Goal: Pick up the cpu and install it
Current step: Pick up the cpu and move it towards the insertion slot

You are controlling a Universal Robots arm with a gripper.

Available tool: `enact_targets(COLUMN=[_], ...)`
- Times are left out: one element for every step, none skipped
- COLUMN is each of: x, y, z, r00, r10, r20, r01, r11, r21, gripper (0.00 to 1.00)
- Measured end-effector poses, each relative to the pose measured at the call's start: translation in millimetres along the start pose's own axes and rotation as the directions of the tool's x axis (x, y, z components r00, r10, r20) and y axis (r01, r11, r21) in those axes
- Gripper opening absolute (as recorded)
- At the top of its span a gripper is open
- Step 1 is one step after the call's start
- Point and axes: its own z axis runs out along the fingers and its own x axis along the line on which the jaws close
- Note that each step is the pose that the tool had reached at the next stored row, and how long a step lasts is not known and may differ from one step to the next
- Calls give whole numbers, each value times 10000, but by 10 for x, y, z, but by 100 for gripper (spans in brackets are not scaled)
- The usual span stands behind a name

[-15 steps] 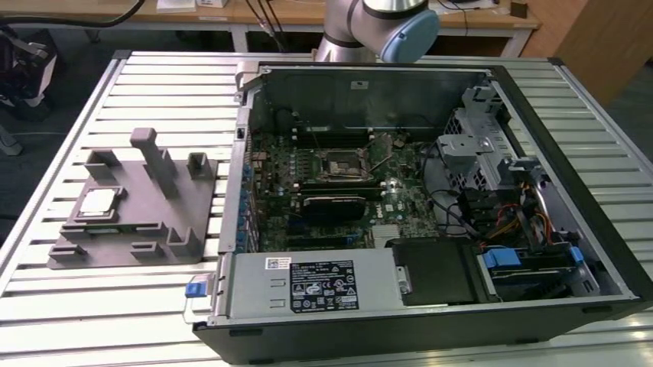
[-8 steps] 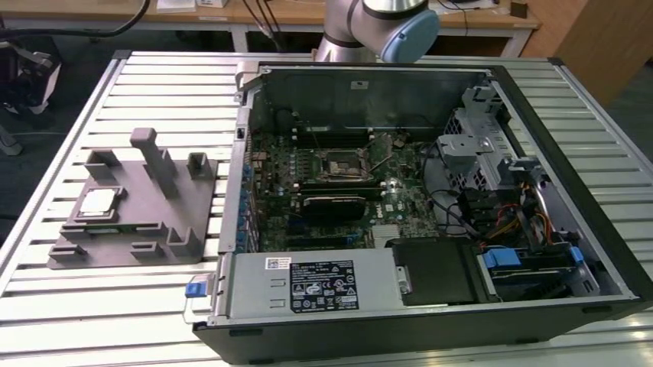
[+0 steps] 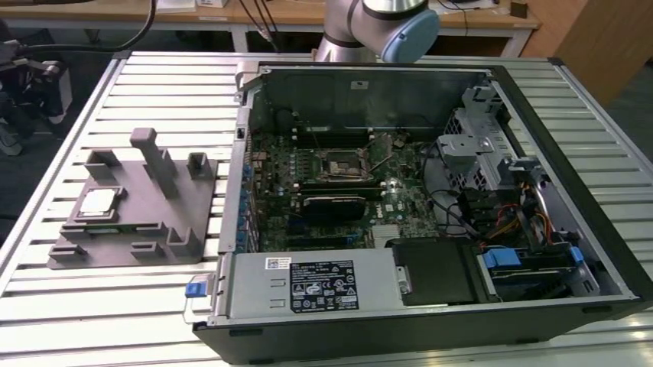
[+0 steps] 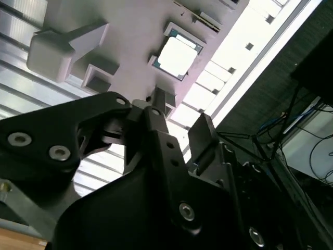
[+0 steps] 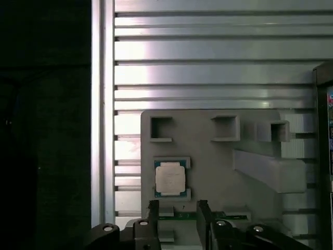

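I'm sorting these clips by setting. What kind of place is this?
Probably a robotics lab or assembly test cell: a robot arm at a slatted aluminium table carrying an opened computer case and a grey fixture block holding the cpu.

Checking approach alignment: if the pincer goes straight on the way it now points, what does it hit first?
The open pincer likely meets the grey block, just beside the chip; depth unclear.

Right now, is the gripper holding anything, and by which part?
Nothing is held: the gripper is open and empty, and the chip lies untouched in the grey block.
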Motion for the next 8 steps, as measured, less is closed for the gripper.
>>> enact_targets(x=[0,2,4,9,13,18,22,25], y=[-1,-3,-4,-6,-8,-9,-9,-10], z=[12,42,56,71,83,95,106,117], r00=[9999,9995,9993,9991,9989,9987,9985,9983], r10=[-117,-287,-350,-399,-442,-485,-523,-561], r20=[-43,-107,-129,-140,-148,-154,-160,-167], r01=[117,287,350,399,442,486,523,561], r11=[9999,9996,9994,9992,9990,9988,9986,9984], r21=[1,0,1,1,1,1,1,1], gripper=[47,53,53,58,58,58,58,58])
